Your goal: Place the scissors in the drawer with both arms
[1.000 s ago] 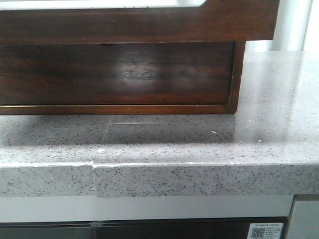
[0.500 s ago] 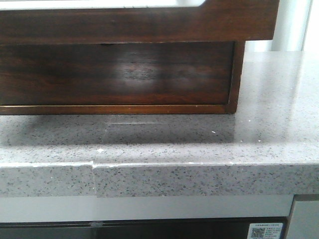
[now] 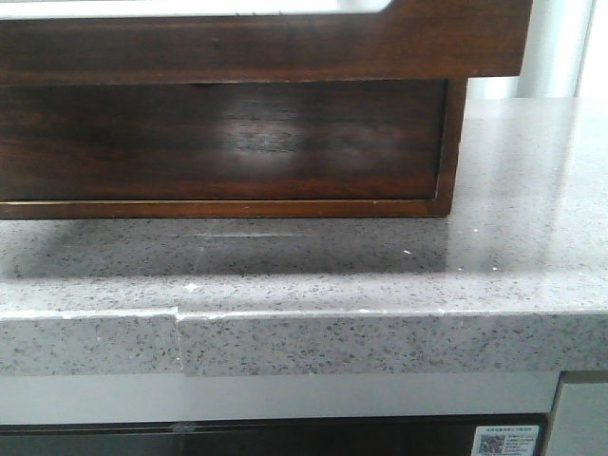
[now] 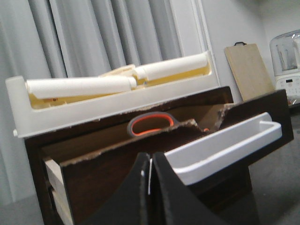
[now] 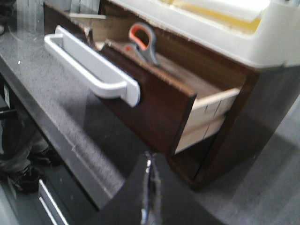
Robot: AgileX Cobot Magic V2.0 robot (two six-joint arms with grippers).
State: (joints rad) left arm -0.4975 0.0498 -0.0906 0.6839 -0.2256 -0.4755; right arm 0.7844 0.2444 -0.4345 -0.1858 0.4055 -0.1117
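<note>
Now the scissors point(image 5: 144, 42) sit inside the open drawer point(image 5: 154, 105) — one grey, orange-lined handle loop pokes up above the drawer's front edge, and the blades are hidden down inside. From the left wrist camera the same loop point(image 4: 152, 124) shows just over the ragged top of the drawer front point(image 4: 112, 178), with the white handle point(image 4: 225, 147) off at about 3 o'clock from it. The drawer is pulled well out of its dark wooden cabinet point(image 5: 253, 117), and a white tray point(image 4: 93, 110) holding pale rolls rests on the cabinet top. The left end effector point(image 4: 150, 176) is clenched, fingers pressed together with nothing between them, apart from the drawer front. The right end effector point(image 5: 149, 187) is likewise closed and empty, above the speckled grey counter point(image 5: 56, 98) near the drawer's corner. Up front, only the wood underside point(image 3: 228, 142) and the counter point(image 3: 332, 275) show — neither arm in sight.
</note>
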